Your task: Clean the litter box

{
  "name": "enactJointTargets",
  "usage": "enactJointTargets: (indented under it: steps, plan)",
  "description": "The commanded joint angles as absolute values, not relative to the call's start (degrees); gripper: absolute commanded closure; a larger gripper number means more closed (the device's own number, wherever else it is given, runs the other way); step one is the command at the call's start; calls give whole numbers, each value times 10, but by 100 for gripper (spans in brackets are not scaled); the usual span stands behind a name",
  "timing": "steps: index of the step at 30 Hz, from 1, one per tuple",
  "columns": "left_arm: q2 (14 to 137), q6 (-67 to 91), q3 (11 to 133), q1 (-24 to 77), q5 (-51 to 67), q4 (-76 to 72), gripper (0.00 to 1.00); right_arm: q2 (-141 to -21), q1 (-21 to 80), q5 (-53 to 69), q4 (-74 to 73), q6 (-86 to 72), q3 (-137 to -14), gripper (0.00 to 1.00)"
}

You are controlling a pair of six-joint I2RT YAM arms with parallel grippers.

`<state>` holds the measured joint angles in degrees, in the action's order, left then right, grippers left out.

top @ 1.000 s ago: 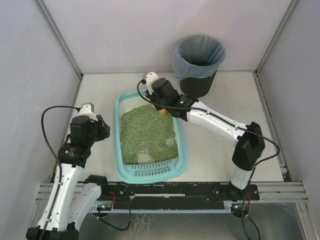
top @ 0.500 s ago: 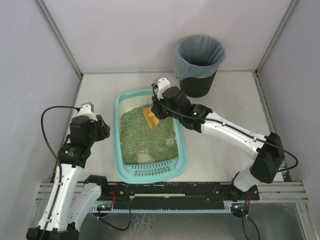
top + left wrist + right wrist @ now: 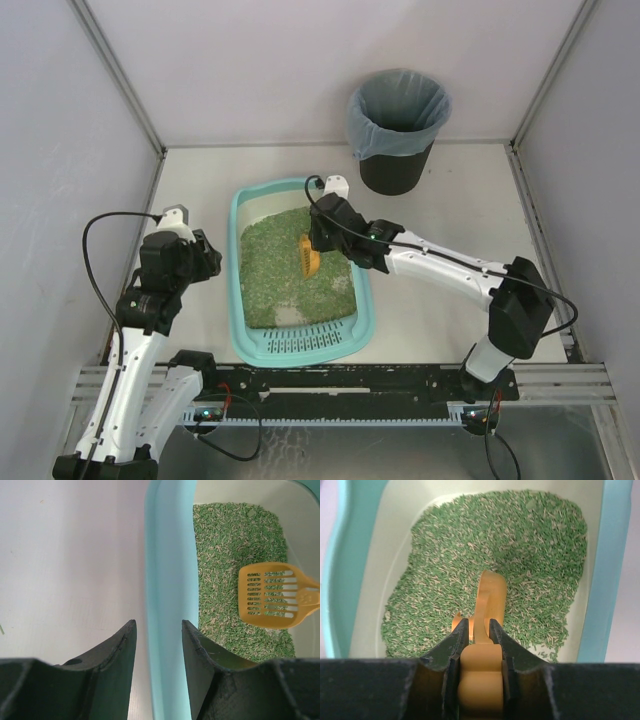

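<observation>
The light-teal litter box (image 3: 236,262) lies mid-table, its slotted grate at the near end, with green litter (image 3: 285,280) inside. My right gripper (image 3: 322,240) is shut on the handle of the orange slotted scoop (image 3: 307,256), whose head is over the middle of the litter. In the right wrist view the scoop (image 3: 490,592) points down into the litter (image 3: 530,535) from my gripper (image 3: 479,627). My left gripper (image 3: 205,260) is open beside the box's left rim. In the left wrist view the rim (image 3: 167,570) runs between its jaws (image 3: 159,625), and the scoop (image 3: 272,595) shows there too.
A black round bin (image 3: 398,125) with a grey-blue bag stands at the back right, beyond the box. Grey walls enclose the table on the left, back and right. A metal rail (image 3: 350,378) runs along the near edge.
My right gripper has carried the scoop from the far end of the box, near the bin, back and down over the middle of the litter. The left arm has not moved.
</observation>
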<state>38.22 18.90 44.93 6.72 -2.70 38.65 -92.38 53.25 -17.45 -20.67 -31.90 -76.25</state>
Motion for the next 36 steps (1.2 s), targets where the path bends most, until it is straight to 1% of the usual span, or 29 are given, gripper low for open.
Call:
enactJointTargets:
  steps: [1, 4, 10, 12, 13, 15, 16, 19, 23, 28, 30, 36]
  plan:
    - [380, 189, 442, 63, -17, 369, 54, -932, 532, -195, -204, -358, -758, 88]
    - [379, 189, 441, 63, -17, 369, 54, -933, 527, -181, -201, -359, -757, 86]
    - [379, 189, 442, 63, -15, 369, 54, -936, 518, -175, -199, -355, -757, 88]
    - [379, 189, 442, 62, -16, 369, 54, -945, 515, -170, -199, -358, -757, 86]
    - [379, 189, 441, 63, -15, 369, 54, -950, 514, -169, -198, -358, -757, 85]
    - [380, 188, 441, 63, -15, 368, 54, -957, 514, -166, -198, -358, -757, 80]
    - [380, 188, 441, 63, -14, 369, 54, -957, 514, -167, -200, -358, -757, 75]
    - [381, 188, 441, 63, -14, 368, 54, -946, 515, -180, -204, -353, -757, 68]
    - [379, 188, 441, 63, -14, 368, 54, -911, 514, -198, -207, -333, -757, 60]
    - [377, 188, 441, 63, -16, 368, 54, -862, 513, -216, -213, -302, -757, 47]
    - [378, 188, 441, 63, -16, 368, 54, -842, 513, -231, -223, -294, -757, 44]
    - [377, 188, 441, 63, -14, 368, 54, -786, 512, -303, -264, -265, -749, 41]
